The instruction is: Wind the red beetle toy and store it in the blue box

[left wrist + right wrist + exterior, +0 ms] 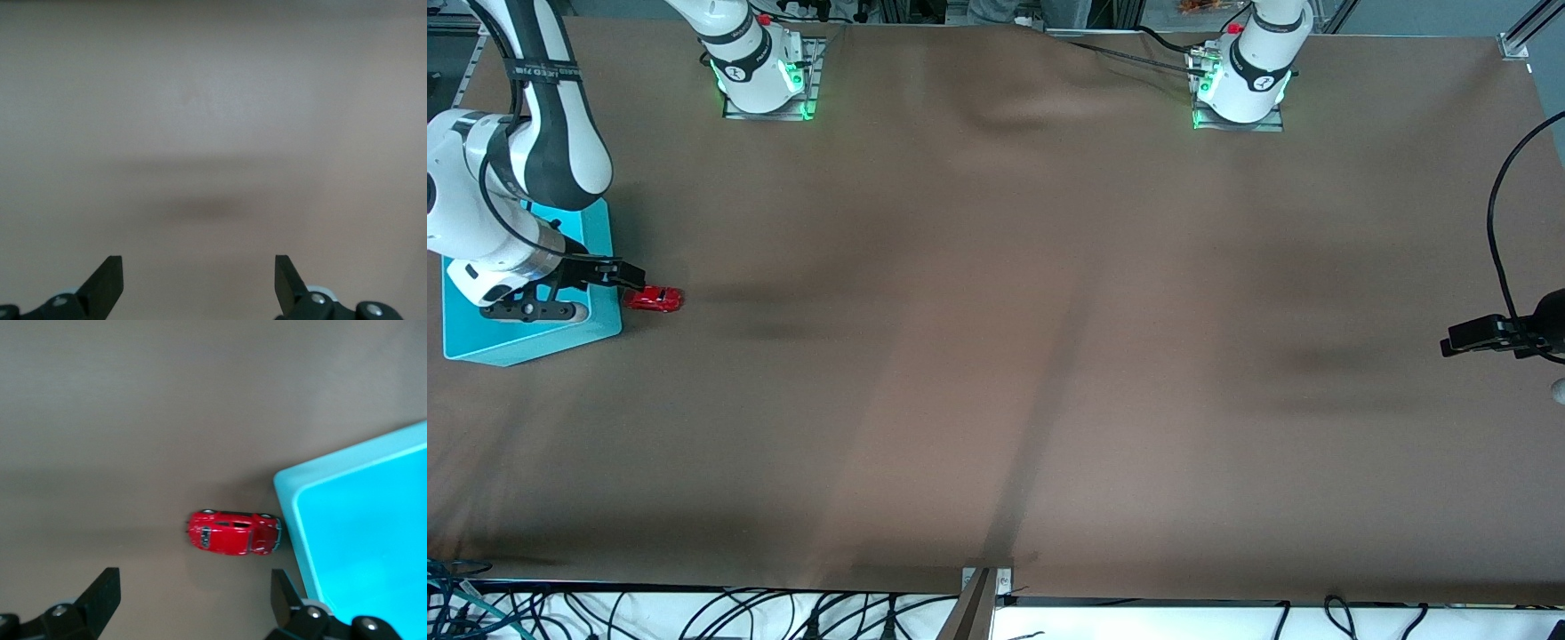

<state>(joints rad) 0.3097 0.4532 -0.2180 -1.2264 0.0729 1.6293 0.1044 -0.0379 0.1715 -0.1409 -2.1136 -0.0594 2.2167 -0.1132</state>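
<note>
Right tool (633, 277): fingers spread, grasping nothing, hanging over the blue box (600, 324) rim and the red beetle toy (655, 299). The toy lies on the desk (996, 356) below this tool, just beside the box wall, outside it. Left tool (1449, 345): released, empty, waiting above bare desk at its own end.

Glossy red beetle toy (233, 533); smooth plastic blue box (360, 540); matt brown tablecloth (996, 356).

One red beetle toy (655, 299), one blue box (601, 322), two arms.
</note>
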